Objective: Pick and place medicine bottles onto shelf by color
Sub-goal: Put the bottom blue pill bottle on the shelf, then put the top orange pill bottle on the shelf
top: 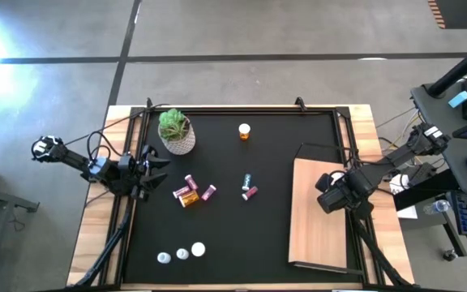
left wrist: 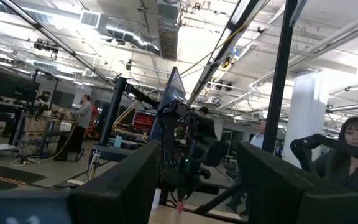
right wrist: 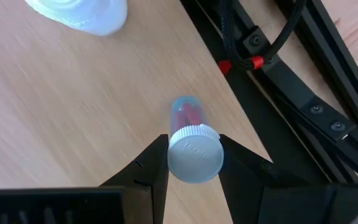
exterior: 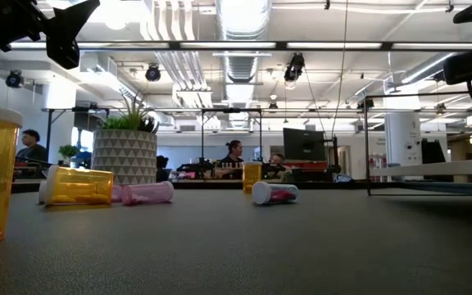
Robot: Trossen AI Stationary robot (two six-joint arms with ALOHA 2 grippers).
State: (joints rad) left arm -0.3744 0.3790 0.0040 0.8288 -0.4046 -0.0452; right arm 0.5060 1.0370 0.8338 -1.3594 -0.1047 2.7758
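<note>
Right gripper [right wrist: 194,163] pinches a clear, white-capped pink pill bottle [right wrist: 191,144] over the pale wooden shelf board [top: 314,235], near its 3 o'clock edge; cap embossing unreadable. Left gripper [top: 146,172], part-open and empty, hangs at the black mat's [top: 233,235] 9 o'clock edge.

grey concrete floor [top: 242,32], exposed ceiling ducts [exterior: 240,33], white pillar [left wrist: 306,124], people at desks.

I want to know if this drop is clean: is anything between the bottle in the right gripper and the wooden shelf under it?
Nothing visible. The right gripper holds the white-capped pink bottle upright over bare shelf; a white bottle sits off to one side.
</note>
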